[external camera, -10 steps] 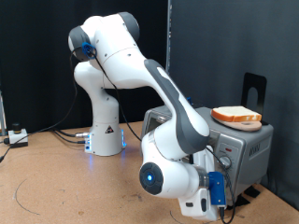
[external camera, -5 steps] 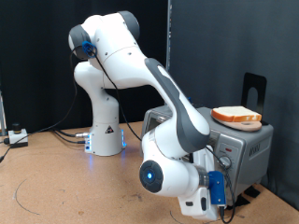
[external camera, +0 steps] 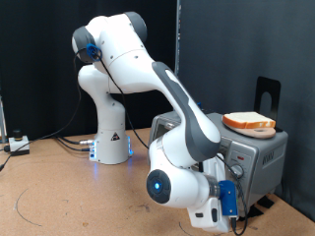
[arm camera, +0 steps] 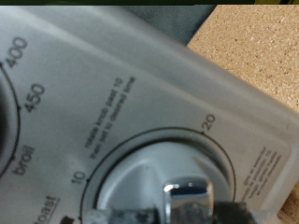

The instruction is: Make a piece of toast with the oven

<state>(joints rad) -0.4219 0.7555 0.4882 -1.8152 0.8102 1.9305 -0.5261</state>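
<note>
- In the exterior view the robot arm point(external camera: 167, 108) covers most of the oven point(external camera: 258, 157): only its silver top, one side and part of the front at the exterior view's right show, and the door and rack are hidden.
- The gripper point(external camera: 228, 197) sits low against the oven's front near the table's point(external camera: 59, 187) front edge; its fingers are out of sight there, but the jaws are nearly shut.
- The wrist view is mostly filled by the oven's grey control panel, its edge showing at the upper right with the table beyond, with printed numbers 400, 450, 10 and 20, the word "broil" and a shiny metal knob point(arm camera: 187, 198) very close to the camera.
- The piece of toast point(external camera: 248, 122) lies flat on a round wooden board on the oven's top, its long side running along the top; it is pale with a golden-brown crust.
- The table is brown particle board, with a cable point(external camera: 39, 202) looping across it.
</note>
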